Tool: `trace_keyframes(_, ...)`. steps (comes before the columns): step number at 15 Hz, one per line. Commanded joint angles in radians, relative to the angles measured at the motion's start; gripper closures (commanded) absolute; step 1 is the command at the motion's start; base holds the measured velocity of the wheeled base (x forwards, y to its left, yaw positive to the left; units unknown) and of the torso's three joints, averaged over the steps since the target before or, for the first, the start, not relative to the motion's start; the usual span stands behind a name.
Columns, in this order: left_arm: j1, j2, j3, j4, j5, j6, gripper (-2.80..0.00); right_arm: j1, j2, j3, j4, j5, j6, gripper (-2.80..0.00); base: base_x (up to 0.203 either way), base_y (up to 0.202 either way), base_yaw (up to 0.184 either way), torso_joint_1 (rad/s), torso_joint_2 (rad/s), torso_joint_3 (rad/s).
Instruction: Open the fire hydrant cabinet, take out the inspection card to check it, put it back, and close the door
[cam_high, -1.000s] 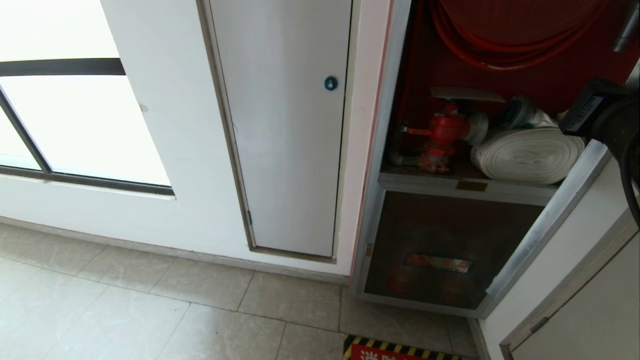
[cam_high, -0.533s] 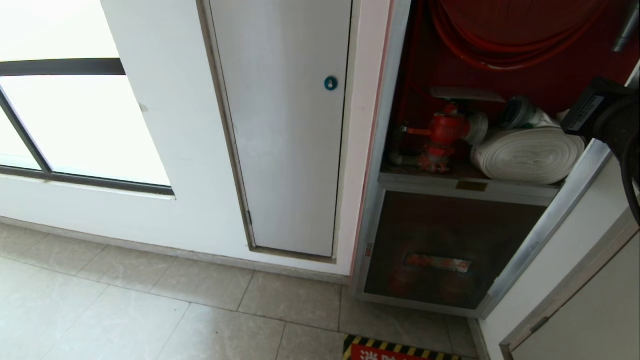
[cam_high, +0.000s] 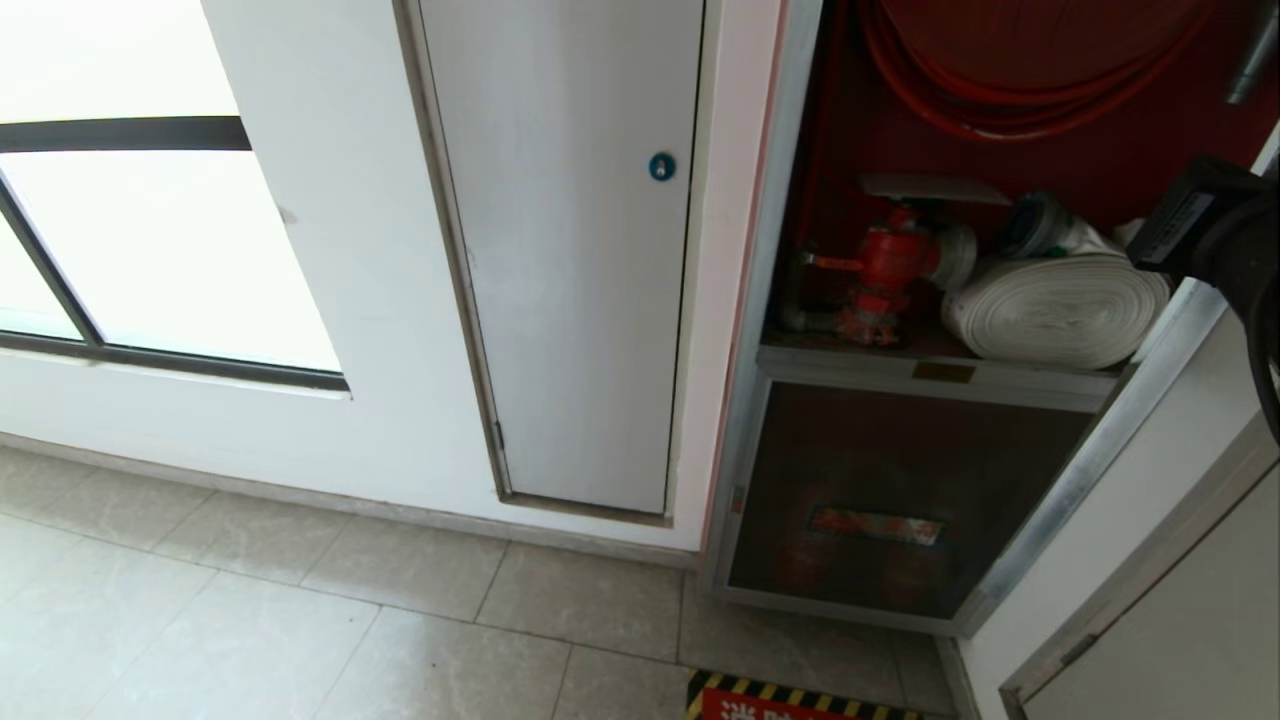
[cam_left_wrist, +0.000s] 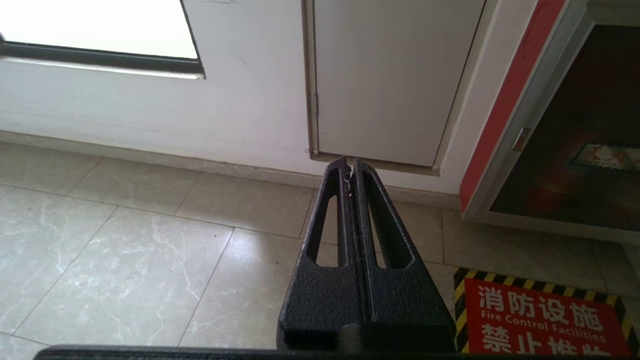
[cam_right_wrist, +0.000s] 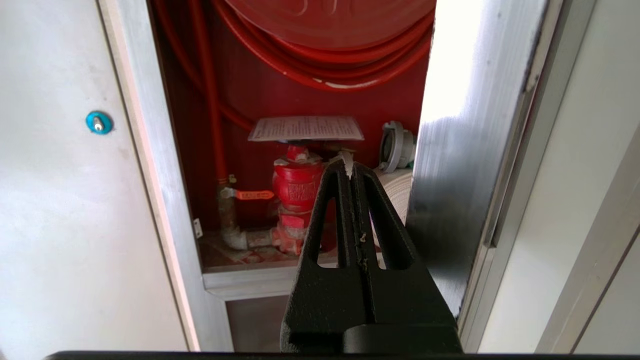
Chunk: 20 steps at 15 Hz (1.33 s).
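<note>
Cabinet (cam_high: 1000, 130) is standing open, red interior showing, door (cam_right_wrist: 465, 165) swung out on the right with its metal edge sitting just beside the right gripper (cam_right_wrist: 348, 167). Coiled hose (cam_high: 1010, 90) is hanging across the top, white hose roll (cam_high: 1060, 305) is lying on the shelf, valve (cam_right_wrist: 297, 187) is standing left of it. Card (cam_right_wrist: 306, 128) is lying flat on top of the valve, roughly level, untouched. Right gripper is hovering in front of the opening with fingers pressed together, nothing between them, tips aimed about at the valve top, just under the card's near edge. Left gripper (cam_left_wrist: 351, 167) is parked low over the floor tiles (cam_left_wrist: 125, 260), also closed and empty. Risks from here, my read: going in closed means it's shoving the card back off the valve instead of pinching it, and a card sliding behind the valve or down onto the shelf is hard to recover. Card is thin and flat, so a shallow pinch is likely slipping. Door edge is close on the right side; any sideways drift is clipping it and swinging the door. Coming in too low is hitting the valve body.
</note>
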Motion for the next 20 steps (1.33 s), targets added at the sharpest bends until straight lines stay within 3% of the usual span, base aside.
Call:
trace_keyframes(1, 0.001, 0.001, 0.000, 0.000, 0.000, 0.000, 0.00, -0.018, -0.010, 0.004, -0.005, 0.000, -0.002, 0.00, 0.000, 0.000, 0.000, 0.000, 0.00, 0.000)
trace_keyframes(20, 0.000, 0.001, 0.000, 0.000, 0.000, 0.000, 0.00, -0.125, -0.072, 0.021, 0.058, 0.036, 0.006, 0.00, 0.000, 0.000, 0.000, 0.000, 0.00, 0.000)
